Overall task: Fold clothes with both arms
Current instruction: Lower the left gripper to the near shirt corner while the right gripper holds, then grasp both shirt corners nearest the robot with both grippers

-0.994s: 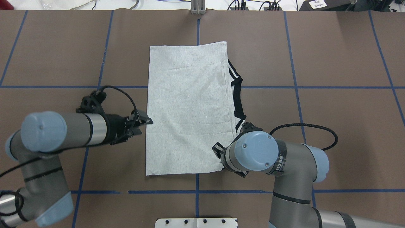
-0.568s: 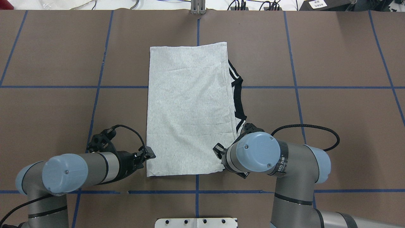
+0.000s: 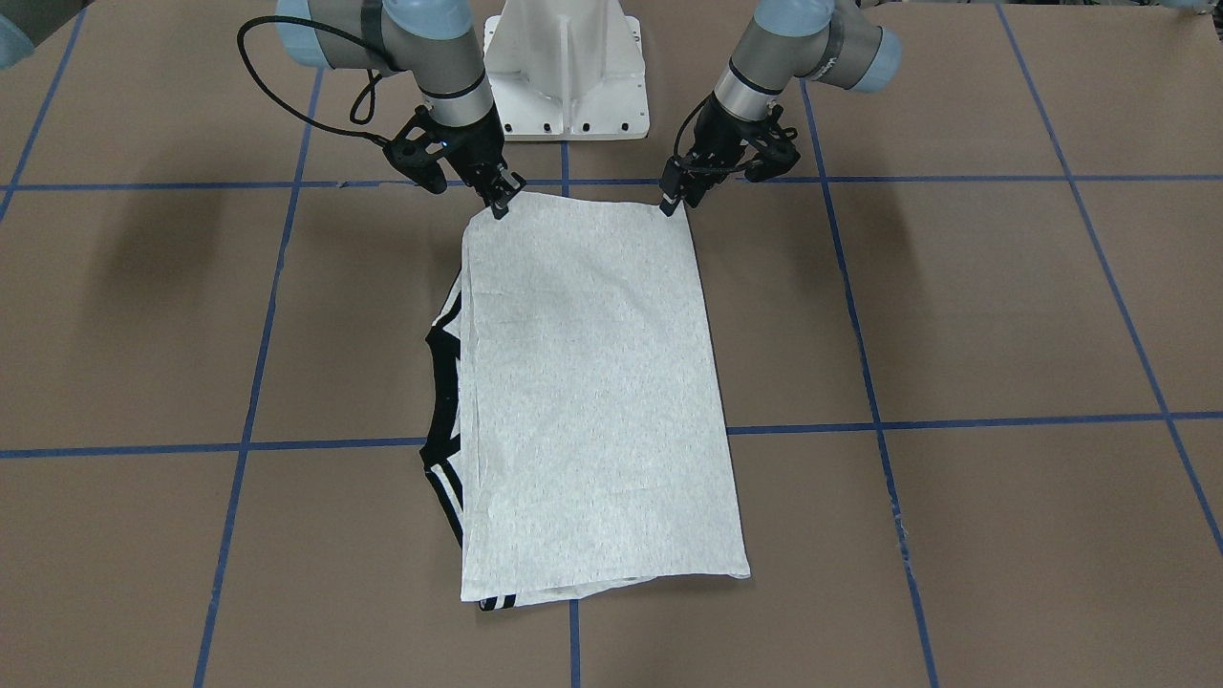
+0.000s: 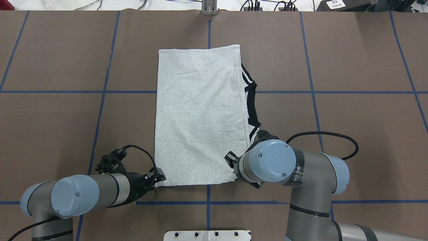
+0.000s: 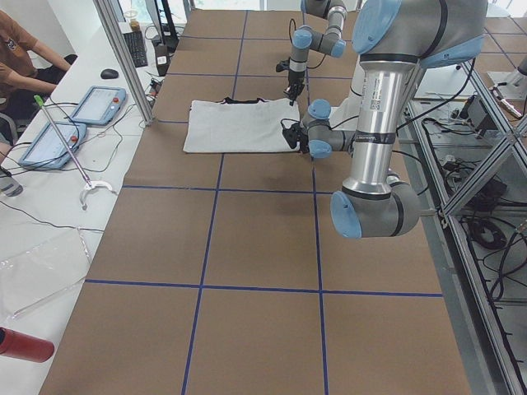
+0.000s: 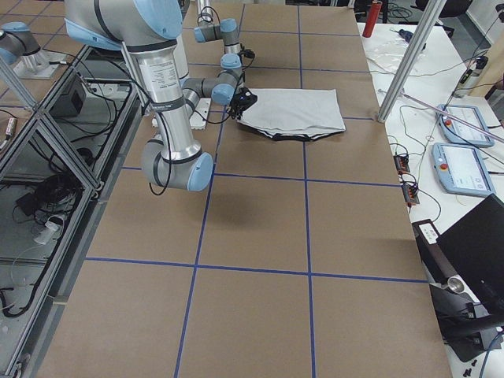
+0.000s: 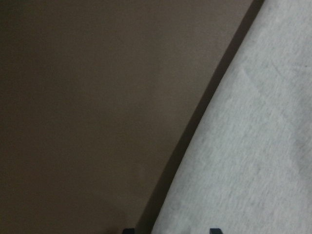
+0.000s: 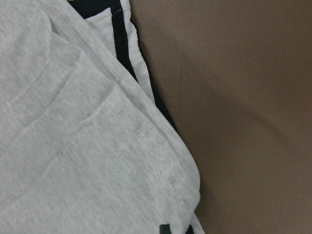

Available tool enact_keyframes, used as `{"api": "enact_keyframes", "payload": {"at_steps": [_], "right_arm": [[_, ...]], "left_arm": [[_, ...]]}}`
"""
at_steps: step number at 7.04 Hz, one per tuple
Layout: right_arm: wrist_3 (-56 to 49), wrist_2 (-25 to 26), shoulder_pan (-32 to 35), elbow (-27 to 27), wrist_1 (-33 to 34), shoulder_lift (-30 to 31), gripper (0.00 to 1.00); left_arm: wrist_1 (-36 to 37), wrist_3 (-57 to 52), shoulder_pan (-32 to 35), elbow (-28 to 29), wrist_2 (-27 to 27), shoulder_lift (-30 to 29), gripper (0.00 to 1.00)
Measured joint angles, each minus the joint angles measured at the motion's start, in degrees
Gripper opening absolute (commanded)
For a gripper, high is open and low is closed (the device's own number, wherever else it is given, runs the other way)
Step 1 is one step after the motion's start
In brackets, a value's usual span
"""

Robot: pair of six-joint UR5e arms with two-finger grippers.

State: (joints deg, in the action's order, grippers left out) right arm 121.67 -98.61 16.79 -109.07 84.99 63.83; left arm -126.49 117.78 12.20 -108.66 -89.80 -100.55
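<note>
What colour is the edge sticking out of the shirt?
Black collar trim, clearest in the front-facing view.

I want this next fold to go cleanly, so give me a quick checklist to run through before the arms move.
1. The shirt lies flat, folded lengthwise: ok.
2. The left arm is at a robot-side corner: ok.
3. The left jaws closed on cloth: not ok, they stand open astride the edge.
4. The right arm is at the other robot-side corner: ok.
5. The right jaws gripping cloth: ok.
</note>
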Motion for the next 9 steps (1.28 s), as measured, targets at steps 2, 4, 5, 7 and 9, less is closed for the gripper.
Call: {"api": "enact_keyframes", "payload": {"at_steps": [2, 4, 5, 7, 9], "right_arm": [[0.0, 0.0, 0.0, 0.0, 0.0, 0.0, 0.0], [0.0, 0.0, 0.0, -0.2, 0.0, 0.1, 0.0], [0.1, 0.0, -0.2, -0.6, 0.0, 0.1, 0.0], [3.6, 0.0, -2.4, -4.4, 0.1, 2.5, 0.0], [7.4, 0.1, -4.4, -13.2, 0.2, 7.0, 0.0]], "left_arm": [[0.0, 3.2, -0.1, -0.3, 0.1, 0.0, 0.0], [0.0, 4.2, -0.2, -0.7, 0.1, 0.0, 0.0], [0.0, 4.3, -0.1, -1.5, 0.1, 0.1, 0.0], [0.2, 4.7, -0.1, -7.2, -0.4, 2.1, 0.0], [3.2, 4.9, -0.2, -15.2, -0.7, 3.5, 0.0]]}}
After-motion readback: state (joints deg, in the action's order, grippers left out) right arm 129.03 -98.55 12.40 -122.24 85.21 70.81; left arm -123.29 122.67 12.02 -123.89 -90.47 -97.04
